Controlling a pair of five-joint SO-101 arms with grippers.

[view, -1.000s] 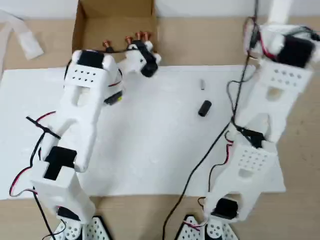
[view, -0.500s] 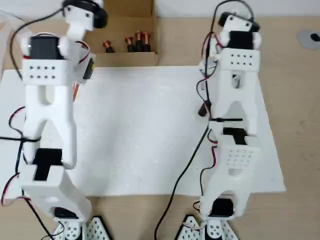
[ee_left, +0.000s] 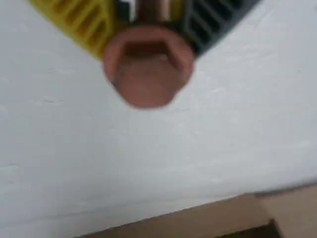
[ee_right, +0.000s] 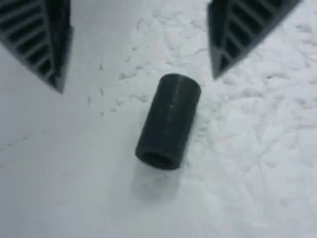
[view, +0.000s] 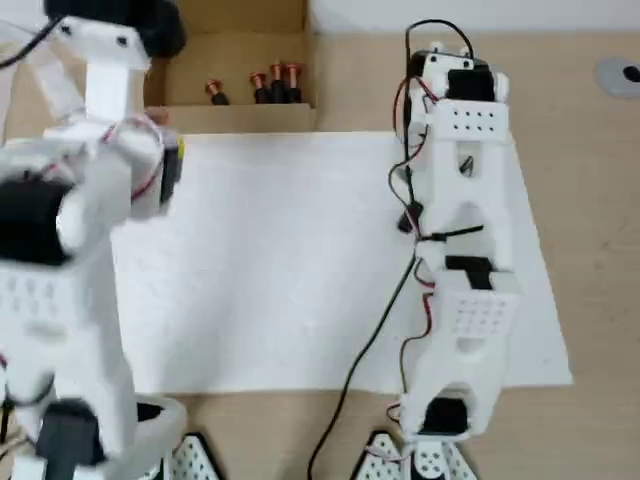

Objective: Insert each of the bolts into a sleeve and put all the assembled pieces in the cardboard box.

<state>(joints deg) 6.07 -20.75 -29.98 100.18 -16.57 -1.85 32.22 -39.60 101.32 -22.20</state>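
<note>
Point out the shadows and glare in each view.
High view: even light, no glare and no hard shadows on the white mat. Right wrist view: the black sleeve throws a faint, soft shadow on the mat past its open end. Left wrist view: the bolt held in the left jaws is evenly lit, without glare.

Short black sleeve [ee_right: 168,121] lying on its side on a rough white sheet [ee_right: 247,173], open end facing the camera, two dark ribbed jaws spread wide apart, neither touching it
</note>
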